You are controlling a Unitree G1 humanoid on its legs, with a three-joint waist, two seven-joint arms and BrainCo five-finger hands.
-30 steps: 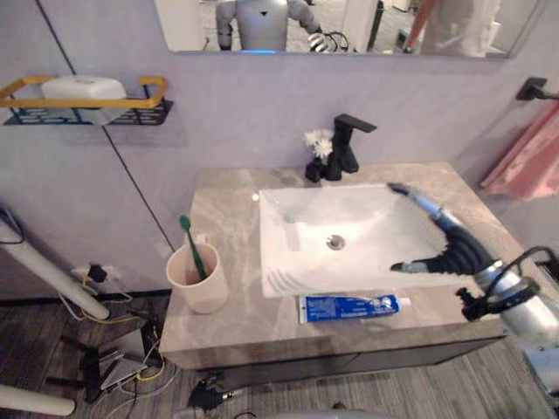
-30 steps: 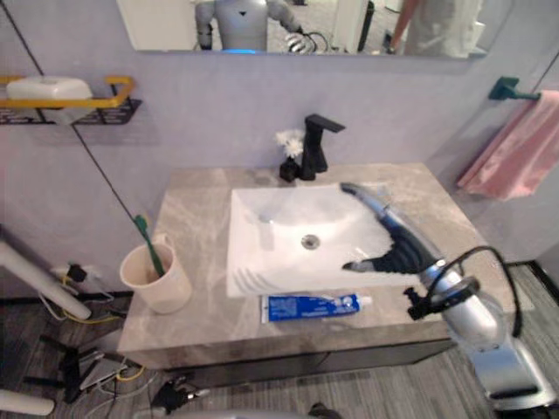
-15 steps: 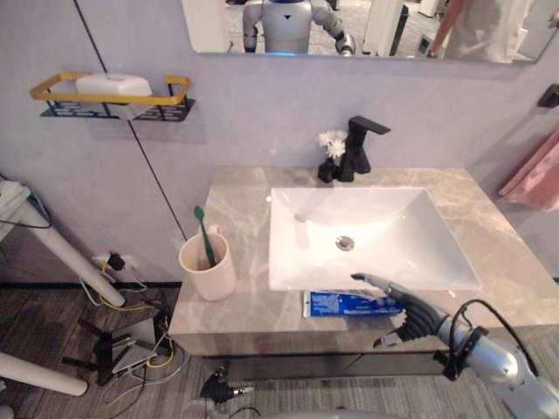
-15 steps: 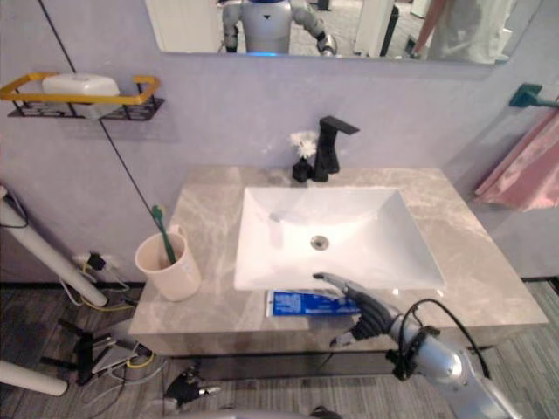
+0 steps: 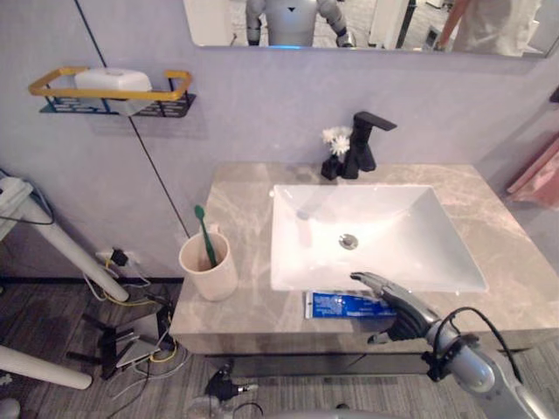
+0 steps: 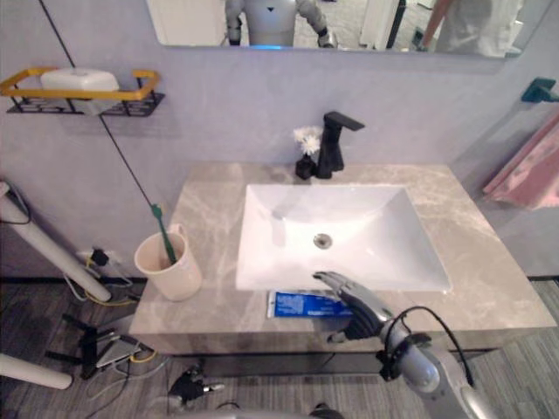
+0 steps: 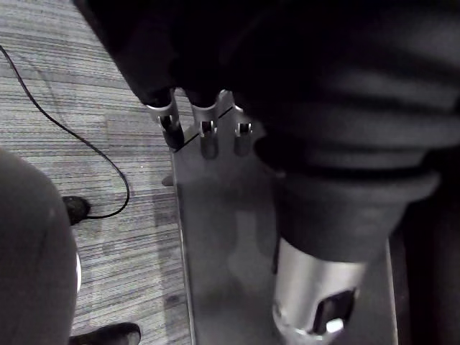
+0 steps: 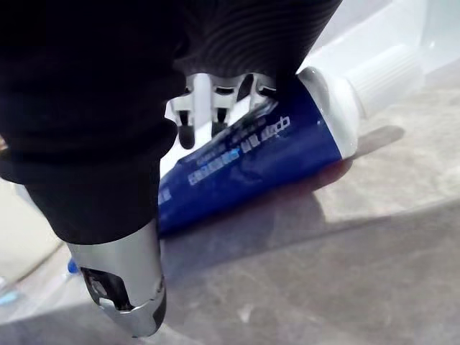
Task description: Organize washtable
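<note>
A blue and white toothpaste tube (image 5: 339,305) lies flat on the marble counter (image 5: 244,305), along the front edge of the white sink (image 5: 437,249). My right hand (image 5: 400,307) hovers over the tube's cap end, open, fingers stretched above it and thumb apart near the counter's front edge. In the right wrist view the fingers (image 8: 218,100) reach over the tube (image 8: 273,154) without closing round it. A beige cup (image 5: 210,272) with a green toothbrush (image 5: 203,234) stands at the counter's left. My left hand (image 7: 207,133) hangs open over the floor.
A black faucet (image 5: 363,145) and a small white flower (image 5: 334,140) stand behind the sink. A yellow-railed wall shelf (image 5: 109,92) carries a white soap. A pink towel (image 5: 537,175) hangs at the right. Cables and tripod legs lie on the floor to the left.
My right hand has come from above the sink basin down to the counter's front edge, over the toothpaste. The camera has shifted as well. The tube and cup stay put.
</note>
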